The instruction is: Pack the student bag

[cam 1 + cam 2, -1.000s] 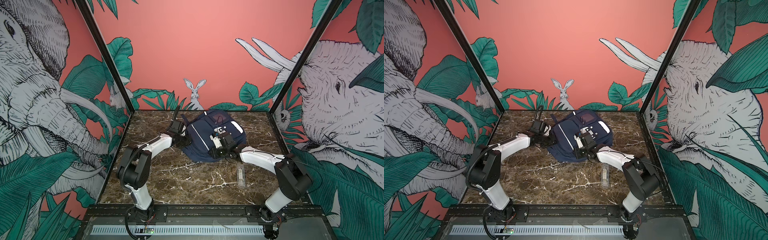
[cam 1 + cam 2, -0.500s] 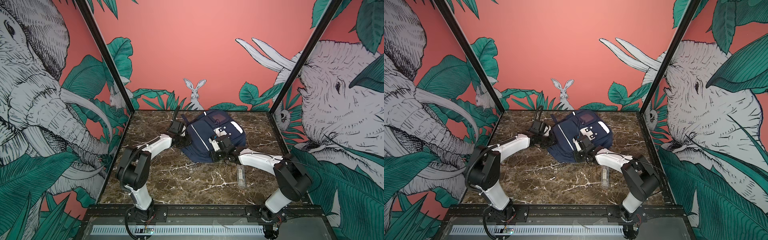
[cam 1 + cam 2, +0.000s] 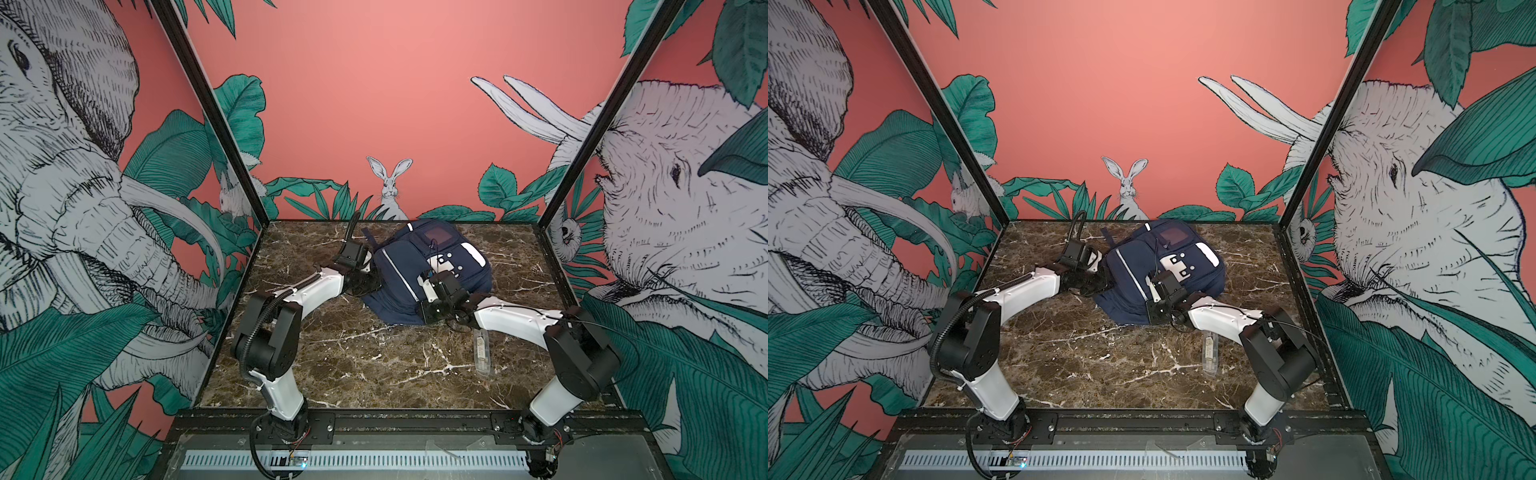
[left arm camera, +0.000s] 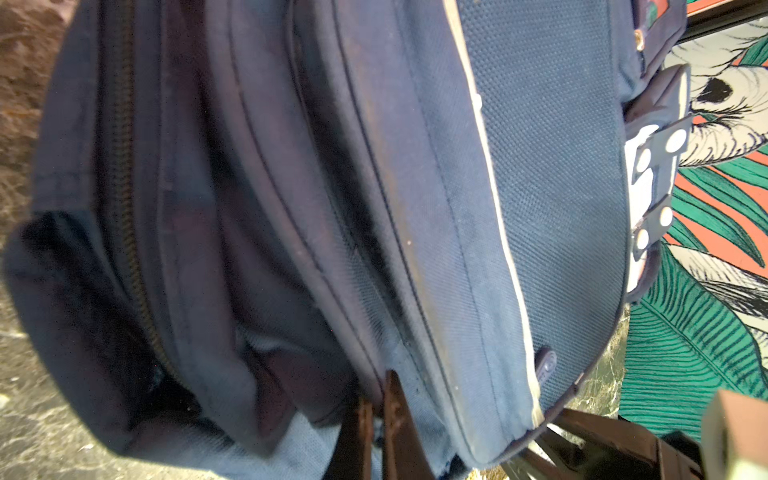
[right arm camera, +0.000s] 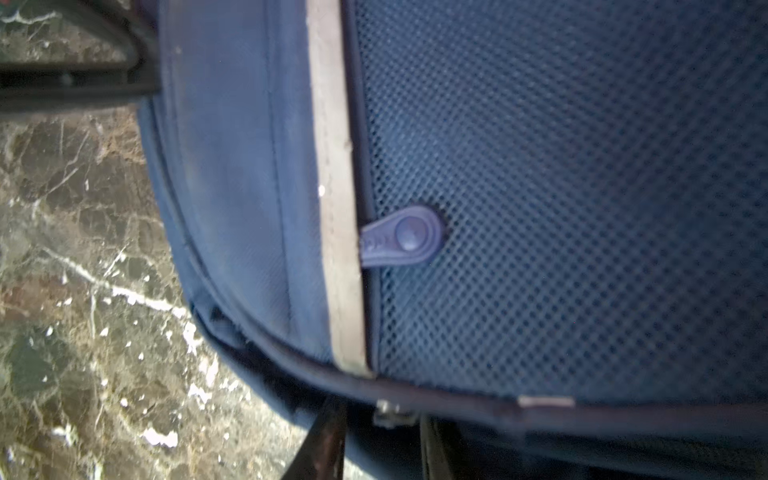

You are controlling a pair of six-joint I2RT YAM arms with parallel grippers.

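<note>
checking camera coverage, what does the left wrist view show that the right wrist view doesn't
Only the left wrist view: the fold of the student bag that the left gripper's jaws are shut on, plus the brass zip teeth, the white snap patch and the jungle wall.
Only the right wrist view: the small metal zip piece between the right gripper's parted jaws.
Both: the two grippers, the bag, its grey stripe, the rubber pull tab and the marble table.
</note>
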